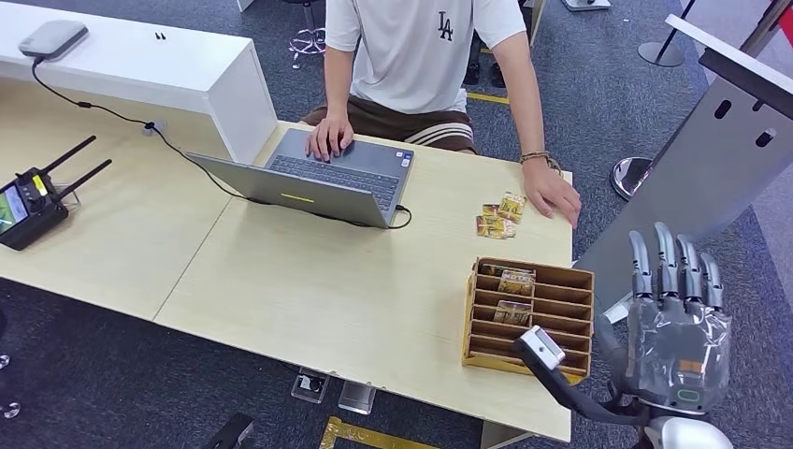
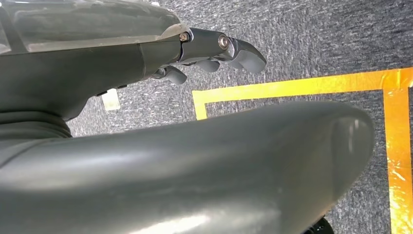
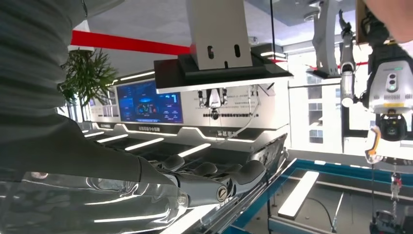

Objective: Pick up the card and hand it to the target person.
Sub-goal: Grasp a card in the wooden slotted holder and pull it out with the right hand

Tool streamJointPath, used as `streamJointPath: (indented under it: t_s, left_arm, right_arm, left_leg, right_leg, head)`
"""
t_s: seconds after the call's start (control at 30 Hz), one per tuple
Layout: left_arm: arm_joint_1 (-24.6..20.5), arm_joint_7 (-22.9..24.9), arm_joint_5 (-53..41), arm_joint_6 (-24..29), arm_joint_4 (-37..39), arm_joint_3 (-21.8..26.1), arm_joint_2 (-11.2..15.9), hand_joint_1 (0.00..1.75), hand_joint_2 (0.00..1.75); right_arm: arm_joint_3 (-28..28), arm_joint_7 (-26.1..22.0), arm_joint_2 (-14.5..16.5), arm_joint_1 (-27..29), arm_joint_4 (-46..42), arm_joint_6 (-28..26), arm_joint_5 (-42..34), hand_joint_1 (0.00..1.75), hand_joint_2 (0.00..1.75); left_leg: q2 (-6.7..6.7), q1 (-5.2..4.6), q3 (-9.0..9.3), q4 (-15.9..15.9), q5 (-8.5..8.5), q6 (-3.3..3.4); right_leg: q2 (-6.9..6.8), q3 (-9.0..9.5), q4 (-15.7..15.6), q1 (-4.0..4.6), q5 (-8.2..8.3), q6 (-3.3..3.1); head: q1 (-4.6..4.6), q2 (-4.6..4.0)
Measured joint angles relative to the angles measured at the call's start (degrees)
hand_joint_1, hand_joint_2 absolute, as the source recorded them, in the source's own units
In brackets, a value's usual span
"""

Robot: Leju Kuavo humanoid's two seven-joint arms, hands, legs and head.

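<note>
A: Going left to right, what's on the table?

B: Far left there's a black controller (image 1: 31, 201) with antennas, then an open laptop (image 1: 318, 178) where the person (image 1: 421, 56) has one hand on the keys. Right of that, a few loose cards (image 1: 500, 215) lie just beside the person's other hand (image 1: 554, 195). Nearer the robot, at the table's (image 1: 309, 290) right end, stands the wooden card rack (image 1: 530, 318), with cards (image 1: 510, 285) in its far slots.

A: And the robot's hands?

B: The right hand (image 1: 675, 318) is raised just right of the rack, off the table edge, fingers straight and apart, thumb stuck out toward the rack, holding nothing. The left hand (image 2: 214, 51) hangs over grey carpet with yellow tape; its fingers look nearly straight, with nothing visible in them, though the cover hides much.

A: So the reach hasn't started?

B: I'd say not; no card is touched. To do it well, the right hand should swing left over the rack and come down on a card's upper edge, pinching it between thumb and finger. The slots are narrow, so lift straight up rather than dragging, or the rack could tip or slide. Then extend toward the person's free hand at the far right edge
</note>
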Motion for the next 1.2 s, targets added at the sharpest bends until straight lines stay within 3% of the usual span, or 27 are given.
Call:
streamJointPath:
  t_s: [0.13, 0.2, 0.3, 0.5, 0.8, 0.97, 1.1, 1.2]
  left_arm:
    - [0.0, 0.0, -0.2, -0.3, 0.0, 0.0, 0.0, 0.00, 0.00]
    - [0.0, 0.0, -0.2, -0.3, 0.0, 0.0, -0.1, 0.00, 0.00]
    - [0.0, 0.1, -0.2, -0.3, 0.0, 0.0, -0.2, 0.00, 0.00]
    - [0.0, 0.9, -0.3, -0.3, 0.0, -0.1, -0.3, 0.00, 0.00]
    - [0.0, 1.9, -0.3, -0.3, 0.0, -0.2, -0.6, 0.00, 0.00]
    - [0.0, 2.2, -0.3, -0.2, 0.0, -0.2, -0.7, 0.00, 0.00]
    - [0.0, 2.5, -0.6, -0.3, 0.0, -0.3, -0.7, 0.00, 0.00]
    - [0.0, 2.6, -0.7, -0.3, 0.0, -0.5, -0.8, 0.00, 0.00]
  right_arm:
    - [1.2, 0.7, 0.6, -0.5, 0.8, 0.2, -0.7, 0.11, 1.75]
    - [1.4, 1.2, 0.9, -0.6, 1.1, 0.5, -1.1, 0.33, 1.75]
    - [1.9, 2.2, 1.3, -0.9, 1.7, 1.8, -1.6, 0.52, 1.75]
    - [2.6, 5.2, 1.9, -1.6, 3.3, 3.8, -2.7, 0.39, 1.75]
    - [2.7, 7.6, 2.2, -1.9, 5.4, 4.3, -4.4, 0.39, 1.75]
    - [2.7, 9.7, 2.2, -2.0, 6.7, 5.6, -6.4, 0.50, 1.75]
    - [2.9, 12.3, 2.2, -2.1, 8.3, 7.0, -8.4, 0.74, 1.75]
    - [2.9, 13.5, 2.2, -2.1, 9.7, 7.5, -9.1, 0.79, 1.75]
  left_leg:
    - [0.00, 0.00, 0.00, 0.0, 0.00, 0.00]
    - [0.00, 0.00, 0.00, 0.0, 0.00, 0.00]
    - [0.00, 0.00, 0.00, 0.0, 0.00, 0.00]
    - [0.00, 0.00, 0.00, 0.0, 0.00, 0.00]
    - [0.00, 0.00, 0.00, 0.0, 0.00, 0.00]
    - [0.00, 0.00, 0.00, 0.0, 0.00, 0.00]
    - [0.00, 0.00, 0.01, 0.0, 0.00, 0.00]
    - [0.00, 0.00, 0.00, 0.0, 0.00, 0.00]
  right_leg:
    - [0.00, 0.00, 0.0, 0.00, 0.00, 0.00]
    - [0.00, 0.00, 0.0, 0.00, 0.00, 0.00]
    - [0.00, 0.00, 0.0, 0.00, 0.00, 0.00]
    - [0.00, 0.00, 0.0, 0.00, 0.00, 0.00]
    - [0.00, -0.01, 0.0, 0.00, 0.00, 0.00]
    - [0.00, 0.00, 0.0, 0.00, 0.00, 0.00]
    - [0.00, 0.00, 0.0, 0.00, 0.00, 0.00]
    - [0.00, -0.01, 0.0, 0.00, 0.00, 0.00]
  head:
    - [0.00, 0.00]
    - [0.01, 0.00]
    - [0.01, 0.00]
    - [0.01, 0.00]
    - [0.01, 0.00]
    - [0.01, 0.00]
    - [0.01, 0.00]
    - [0.01, 0.00]
